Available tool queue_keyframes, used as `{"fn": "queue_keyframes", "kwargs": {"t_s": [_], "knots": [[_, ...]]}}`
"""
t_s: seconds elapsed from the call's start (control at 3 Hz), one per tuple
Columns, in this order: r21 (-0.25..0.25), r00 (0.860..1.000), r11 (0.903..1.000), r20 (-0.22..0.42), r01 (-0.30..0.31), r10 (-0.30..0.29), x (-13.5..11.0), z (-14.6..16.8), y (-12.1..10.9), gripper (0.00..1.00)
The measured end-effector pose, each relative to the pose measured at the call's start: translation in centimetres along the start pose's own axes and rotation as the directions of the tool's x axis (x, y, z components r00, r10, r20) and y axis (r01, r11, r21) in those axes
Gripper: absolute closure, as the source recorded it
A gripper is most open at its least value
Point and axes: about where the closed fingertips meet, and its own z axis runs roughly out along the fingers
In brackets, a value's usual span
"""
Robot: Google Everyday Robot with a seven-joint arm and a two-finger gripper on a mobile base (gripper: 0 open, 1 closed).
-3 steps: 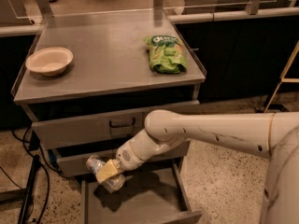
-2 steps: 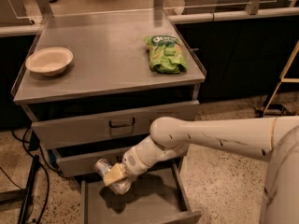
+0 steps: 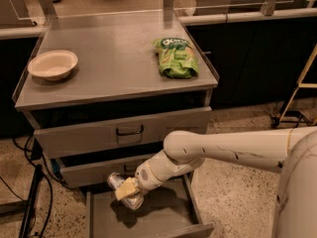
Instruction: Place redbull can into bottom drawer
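Observation:
The redbull can, a slim shiny silver can, is tilted in my gripper, whose yellowish fingers are shut around it. The gripper holds the can just above the floor of the bottom drawer, which is pulled open at the foot of the grey cabinet. The can hangs over the drawer's left middle part. My white arm reaches in from the right.
The two handled drawers above are closed or nearly so. On the cabinet top stand a beige bowl at the left and a green snack bag at the right. Black cables run on the floor at the left. A wooden stand is at the right.
My gripper with the can has moved down and a little to the right, deeper into the open bottom drawer. Nothing else has moved.

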Motion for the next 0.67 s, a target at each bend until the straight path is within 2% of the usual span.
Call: {"fn": "queue_keyframes", "kwargs": {"t_s": [0.33,0.67], "knots": [[0.002,1.000,0.9998,-0.013,-0.021,0.021,0.0,1.4,-1.2,1.00],[0.010,0.998,0.9983,-0.005,-0.057,0.057,-0.1,2.6,-3.5,1.00]]}}
